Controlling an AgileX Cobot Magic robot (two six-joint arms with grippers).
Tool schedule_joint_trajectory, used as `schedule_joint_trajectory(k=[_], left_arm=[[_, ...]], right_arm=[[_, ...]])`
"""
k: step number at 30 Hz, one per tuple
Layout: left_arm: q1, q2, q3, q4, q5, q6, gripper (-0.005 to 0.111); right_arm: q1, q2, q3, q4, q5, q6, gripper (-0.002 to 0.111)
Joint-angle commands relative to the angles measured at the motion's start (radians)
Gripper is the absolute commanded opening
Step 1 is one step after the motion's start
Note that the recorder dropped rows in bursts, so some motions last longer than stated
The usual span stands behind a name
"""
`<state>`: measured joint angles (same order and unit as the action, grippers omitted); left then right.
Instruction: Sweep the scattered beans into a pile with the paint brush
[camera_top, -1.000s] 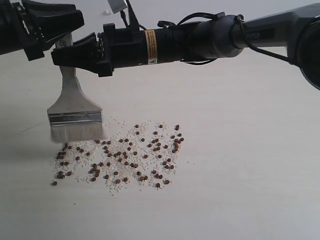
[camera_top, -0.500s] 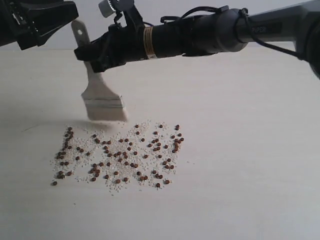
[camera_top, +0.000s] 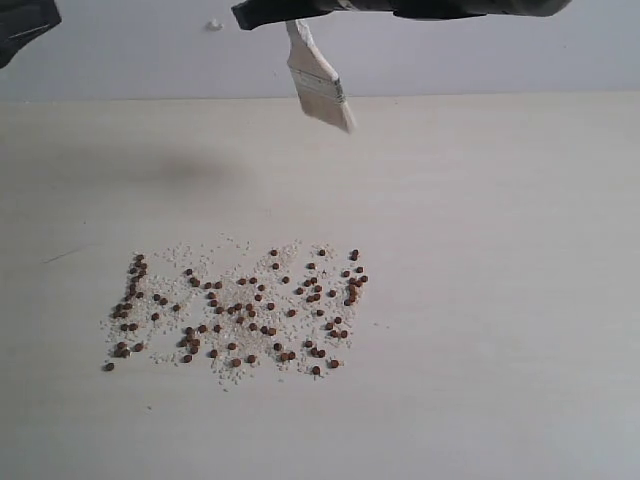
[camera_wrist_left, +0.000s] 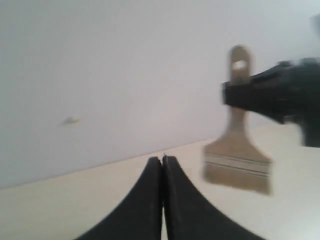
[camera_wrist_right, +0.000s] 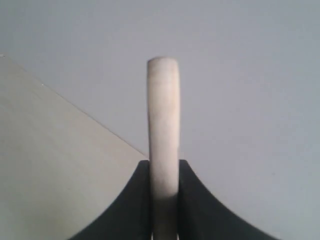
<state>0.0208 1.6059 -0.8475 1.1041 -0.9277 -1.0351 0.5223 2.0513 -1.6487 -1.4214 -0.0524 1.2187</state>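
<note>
The reddish-brown beans (camera_top: 240, 310) lie scattered among whitish grains in a wide patch on the table; there is no heap. The paint brush (camera_top: 318, 85) hangs high above the far side of the table with its bristles pointing down and right, well clear of the beans. My right gripper (camera_top: 272, 14) is shut on its pale handle (camera_wrist_right: 163, 115) at the top edge of the exterior view. In the left wrist view the paint brush (camera_wrist_left: 237, 162) shows with its handle hole up. My left gripper (camera_wrist_left: 163, 159) is shut and empty, barely visible in the upper left corner.
The pale table (camera_top: 500, 300) stretches all around the bean patch, with a grey wall (camera_top: 500, 60) behind it. A small whitish speck (camera_top: 213, 25) sits on the wall.
The right arm lifted the brush up and to the right, from the left edge of the beans to high over the far table. The left arm withdrew toward the upper left corner.
</note>
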Motion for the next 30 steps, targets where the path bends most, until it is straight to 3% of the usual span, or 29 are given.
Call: schedule_joint_trajectory(k=[1, 3, 5, 10, 14, 19, 22, 28, 30], left_arm=[[-0.007, -0.134, 0.067, -0.247, 0.420, 0.077, 0.000], [-0.007, -0.224, 0.131, -0.445, 0.500, 0.242, 0.000], [-0.007, -0.310, 0.204, -0.628, 0.492, 0.427, 0.000], [-0.007, -0.546, 0.453, -0.888, 0.321, 0.606, 0.000], [-0.007, -0.681, 0.606, -0.986, 0.201, 0.689, 0.000], [-0.007, -0.880, 0.726, -1.064, 0.201, 0.779, 0.000], [-0.007, -1.038, 0.769, -1.066, 0.335, 0.805, 0.000], [-0.007, -1.266, 0.848, -1.134, 0.371, 0.844, 0.000], [-0.007, -1.325, 0.848, -1.138, 0.458, 0.844, 0.000]], right_arm=[[0.001, -0.026, 0.039, 0.010, 0.020, 0.025, 0.000], [0.001, -0.031, 0.054, 0.010, 0.020, 0.037, 0.000], [0.001, -0.032, 0.066, 0.010, 0.022, 0.043, 0.000], [0.001, -0.042, 0.077, 0.013, 0.020, 0.044, 0.000], [0.001, -0.071, 0.093, 0.062, -0.005, 0.047, 0.000], [0.001, -0.148, 0.165, 0.051, -0.023, 0.033, 0.000], [0.001, -0.211, 0.211, 0.051, -0.013, 0.031, 0.000], [0.001, -0.284, 0.266, 0.051, -0.024, -0.014, 0.000], [0.001, -0.302, 0.276, 0.051, -0.024, -0.016, 0.000]])
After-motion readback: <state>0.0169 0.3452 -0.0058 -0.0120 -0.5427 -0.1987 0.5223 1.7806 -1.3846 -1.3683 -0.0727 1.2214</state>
